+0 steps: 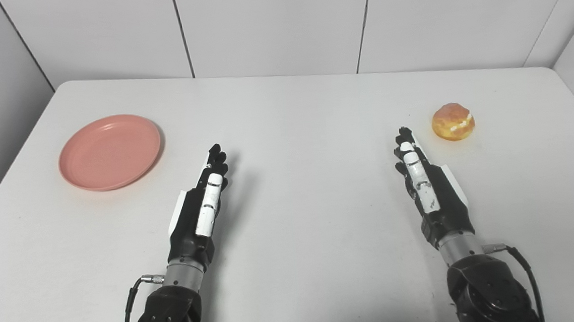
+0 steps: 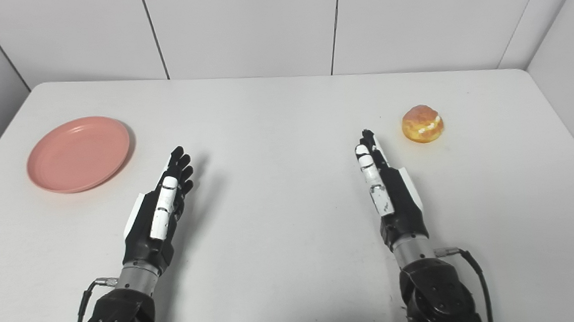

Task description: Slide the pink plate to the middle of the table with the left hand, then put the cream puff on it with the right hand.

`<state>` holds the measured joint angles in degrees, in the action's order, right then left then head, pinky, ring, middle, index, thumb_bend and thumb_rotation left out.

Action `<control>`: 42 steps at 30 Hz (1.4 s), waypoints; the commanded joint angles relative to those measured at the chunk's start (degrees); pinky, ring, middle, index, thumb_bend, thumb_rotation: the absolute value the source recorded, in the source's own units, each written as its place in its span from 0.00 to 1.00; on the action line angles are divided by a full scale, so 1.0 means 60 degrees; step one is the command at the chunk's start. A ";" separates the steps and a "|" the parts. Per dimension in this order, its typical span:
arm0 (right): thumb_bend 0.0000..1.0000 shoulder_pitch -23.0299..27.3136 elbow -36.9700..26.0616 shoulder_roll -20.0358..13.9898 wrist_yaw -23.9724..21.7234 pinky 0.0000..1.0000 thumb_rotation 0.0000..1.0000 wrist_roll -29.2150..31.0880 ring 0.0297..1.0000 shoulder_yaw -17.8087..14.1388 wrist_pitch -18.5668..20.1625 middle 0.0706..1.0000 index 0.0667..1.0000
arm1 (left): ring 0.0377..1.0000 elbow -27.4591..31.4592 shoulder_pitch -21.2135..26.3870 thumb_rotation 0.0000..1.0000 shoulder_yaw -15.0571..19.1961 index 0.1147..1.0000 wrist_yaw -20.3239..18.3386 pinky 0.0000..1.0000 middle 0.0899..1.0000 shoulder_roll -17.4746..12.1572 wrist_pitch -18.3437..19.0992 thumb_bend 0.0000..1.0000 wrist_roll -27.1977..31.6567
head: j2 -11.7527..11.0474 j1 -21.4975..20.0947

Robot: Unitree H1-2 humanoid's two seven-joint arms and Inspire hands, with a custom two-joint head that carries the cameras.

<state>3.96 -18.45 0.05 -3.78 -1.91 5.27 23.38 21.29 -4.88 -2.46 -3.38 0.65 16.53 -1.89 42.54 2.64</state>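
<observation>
The plate (image 1: 109, 152) lies flat at the left of the frame, on the table (image 1: 295, 130), empty and well apart from both hands. The puff (image 1: 453, 121) sits at the right of the frame, a pale cream seam showing along its lower edge; its far side is hidden.

The left hand (image 1: 201, 205) is in the lower left-centre, fingers stretched forward and close together, holding nothing. It is turned edge-on to the cameras (so the palm and most of the fingers are hidden behind the thumb side). Whether it touches the table cannot be told, though a shadow lies just to its right.

The right hand (image 1: 424, 179) is in the lower right, also edge-on, fingers extended and empty, its fingertips (image 1: 405, 133) near the puff but apart from it.

Both forearms are cut off by the bottom edge, each with a thin black cable looping from the wrist. The table's near corners fall outside the frame.
</observation>
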 commanded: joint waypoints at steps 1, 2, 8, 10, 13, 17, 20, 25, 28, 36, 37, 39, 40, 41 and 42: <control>0.25 0.0247 -0.0211 0.0025 0.0031 1.00 1.00 -0.0022 1.00 -0.0001 -0.0286 1.00 1.00 | 1.00 0.0274 -0.0250 1.00 -0.0043 1.00 0.0008 1.00 1.00 -0.0162 -0.0362 0.46 -0.0108 | 0.0026 -0.0013; 0.25 0.0247 -0.0221 0.0025 0.0036 1.00 1.00 -0.0033 1.00 0.0002 -0.0275 1.00 1.00 | 1.00 0.0251 -0.0251 1.00 -0.0039 1.00 0.0001 1.00 1.00 -0.0171 -0.0391 0.46 -0.0100 | 0.0026 -0.0013; 0.26 0.0247 -0.0156 0.0017 0.0036 1.00 1.00 -0.0069 1.00 0.0029 -0.0384 1.00 1.00 | 1.00 0.0204 -0.0240 1.00 -0.0015 1.00 -0.0008 1.00 1.00 -0.0183 -0.0435 0.46 -0.0063 | 0.0004 -0.0023; 0.25 0.0249 -0.0201 0.0021 0.0046 1.00 1.00 -0.0116 1.00 0.0045 -0.0304 1.00 1.00 | 1.00 0.0212 -0.0243 1.00 -0.0014 0.99 -0.0005 1.00 1.00 -0.0190 -0.0425 0.47 -0.0071 | 0.0002 -0.0036; 0.24 0.0233 -0.0223 0.0049 0.0104 1.00 1.00 -0.0217 1.00 0.0061 -0.0331 1.00 1.00 | 1.00 0.0226 -0.0247 1.00 -0.0008 0.99 0.0005 1.00 1.00 -0.0179 -0.0412 0.47 -0.0067 | -0.0002 -0.0044; 0.24 0.0224 -0.0231 0.0154 0.0123 1.00 1.00 -0.0053 1.00 -0.0040 -0.0343 1.00 1.00 | 0.97 0.0093 -0.0261 1.00 0.0035 0.90 0.0012 1.00 0.95 -0.0186 -0.0791 0.45 -0.0016 | 0.0005 -0.0027; 0.24 0.0218 -0.0220 0.0190 0.0187 0.99 1.00 -0.0141 1.00 -0.0048 -0.0385 1.00 0.99 | 0.97 0.0131 -0.0265 1.00 0.0025 0.91 0.0050 1.00 0.95 -0.0162 -0.0624 0.46 -0.0113 | -0.0017 -0.0024; 0.24 0.0218 -0.0181 0.0227 0.0209 1.00 1.00 -0.0093 1.00 -0.0069 -0.0447 1.00 1.00 | 0.99 0.0139 -0.0269 1.00 0.0022 0.97 0.0019 1.00 0.99 -0.0171 -0.0581 0.46 -0.0099 | -0.0016 -0.0031; 0.24 0.0228 -0.0176 0.0219 0.0220 1.00 1.00 -0.0138 1.00 -0.0057 -0.0425 1.00 1.00 | 1.00 0.0087 -0.0266 1.00 0.0025 0.98 -0.0022 1.00 1.00 -0.0187 -0.0655 0.45 -0.0041 | -0.0045 -0.0024; 0.24 0.0164 -0.0095 0.0174 0.0124 1.00 1.00 -0.0007 1.00 -0.0081 -0.0567 1.00 1.00 | 1.00 0.0019 -0.0306 1.00 -0.0020 0.98 0.0011 1.00 1.00 -0.0165 -0.0717 0.45 -0.0112 | -0.0327 0.0171; 0.23 0.0153 -0.0070 0.0171 0.0112 1.00 1.00 0.0012 1.00 -0.0083 -0.0631 1.00 1.00 | 0.99 -0.0002 -0.0312 1.00 -0.0023 0.98 0.0023 1.00 1.00 -0.0164 -0.0737 0.46 -0.0131 | -0.0327 0.0171; 0.22 0.0123 0.0034 0.0089 0.0088 1.00 1.00 -0.0032 1.00 -0.0069 -0.0805 1.00 1.00 | 0.99 -0.0160 -0.0317 1.00 -0.0059 0.97 0.0044 1.00 0.99 -0.0143 -0.0984 0.44 -0.0170 | -0.0543 0.0478; 0.22 0.0104 0.0095 0.0047 0.0075 0.99 1.00 -0.0036 1.00 -0.0078 -0.0906 1.00 1.00 | 0.99 -0.0239 -0.0318 1.00 -0.0087 0.97 0.0049 1.00 0.99 -0.0133 -0.1111 0.43 -0.0203 | -0.0601 0.0578; 0.22 0.0091 0.0164 0.0019 0.0053 0.99 1.00 0.0007 1.00 -0.0104 -0.1006 1.00 1.00 | 0.99 -0.0295 -0.0318 1.00 -0.0115 0.96 0.0034 1.00 0.99 -0.0119 -0.1122 0.42 -0.0214 | -0.0685 0.0713; 0.22 0.0082 0.0214 0.0005 0.0034 1.00 1.00 0.0072 1.00 -0.0138 -0.1059 1.00 1.00 | 0.99 -0.0342 -0.0317 1.00 -0.0142 0.96 0.0031 1.00 0.99 -0.0098 -0.1141 0.43 -0.0240 | -0.0745 0.0816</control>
<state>3.60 -16.25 0.28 -3.24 -2.23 4.82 21.14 18.52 -4.98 -2.81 -3.33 0.64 12.38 -2.84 38.15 7.46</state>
